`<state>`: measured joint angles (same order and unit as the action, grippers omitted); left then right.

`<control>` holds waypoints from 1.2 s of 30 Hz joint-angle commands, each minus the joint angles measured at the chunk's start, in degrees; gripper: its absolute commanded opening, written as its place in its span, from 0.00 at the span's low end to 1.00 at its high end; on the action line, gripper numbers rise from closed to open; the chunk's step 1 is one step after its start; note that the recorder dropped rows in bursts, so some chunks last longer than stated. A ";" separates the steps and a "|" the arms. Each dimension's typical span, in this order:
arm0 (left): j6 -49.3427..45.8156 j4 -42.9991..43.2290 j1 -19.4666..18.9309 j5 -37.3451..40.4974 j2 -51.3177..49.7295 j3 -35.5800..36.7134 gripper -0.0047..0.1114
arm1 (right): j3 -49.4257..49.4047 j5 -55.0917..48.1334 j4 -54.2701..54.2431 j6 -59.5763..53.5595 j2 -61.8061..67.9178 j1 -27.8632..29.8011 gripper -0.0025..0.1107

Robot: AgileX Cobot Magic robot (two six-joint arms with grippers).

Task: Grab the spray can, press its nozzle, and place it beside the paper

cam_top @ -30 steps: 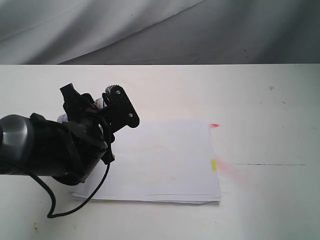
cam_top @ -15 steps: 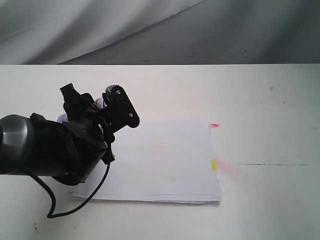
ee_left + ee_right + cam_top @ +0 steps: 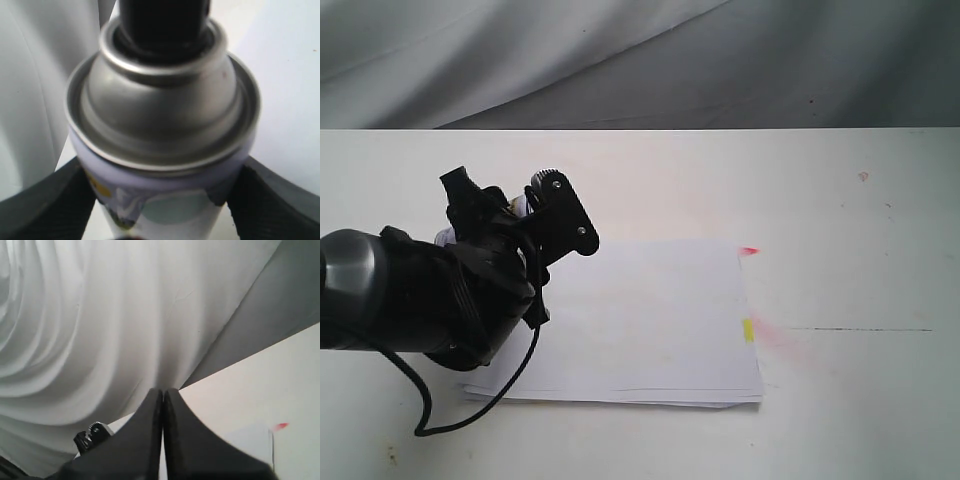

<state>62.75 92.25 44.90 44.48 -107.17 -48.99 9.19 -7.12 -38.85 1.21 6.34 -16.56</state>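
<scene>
The spray can (image 3: 165,125) fills the left wrist view: silver domed top, white label with a teal dot, and the black nozzle (image 3: 165,20) crowning it. My left gripper (image 3: 160,200) is shut on the can's body, one black finger on each side. In the exterior view this gripper (image 3: 525,215) hovers at the paper's far left corner, and only a sliver of the can (image 3: 520,206) shows behind it. The white paper (image 3: 640,320) lies flat mid-table with pink and yellow marks on its right edge. My right gripper (image 3: 163,400) is shut with nothing in it, and is out of the exterior view.
The left arm's black body (image 3: 420,295) and its cable (image 3: 470,410) cover the paper's left edge. A pink smear (image 3: 780,335) stains the white table (image 3: 860,250) right of the paper. A grey cloth backdrop (image 3: 620,60) hangs behind the table.
</scene>
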 commanded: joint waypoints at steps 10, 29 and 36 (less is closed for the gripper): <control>-0.05 1.35 0.30 2.23 0.46 -0.64 0.04 | 46.55 -26.49 11.09 -8.34 41.31 -0.08 0.02; -1.68 1.70 0.30 2.23 0.56 -0.64 0.04 | 69.64 -47.32 -7.43 -40.47 84.27 5.30 0.02; -1.01 1.70 0.30 2.23 0.56 -0.64 0.04 | 69.64 -48.58 -22.17 -56.70 94.22 8.50 0.02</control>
<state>61.27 92.25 44.90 44.48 -107.17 -48.99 78.44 -55.01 -57.26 -50.09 97.73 -8.68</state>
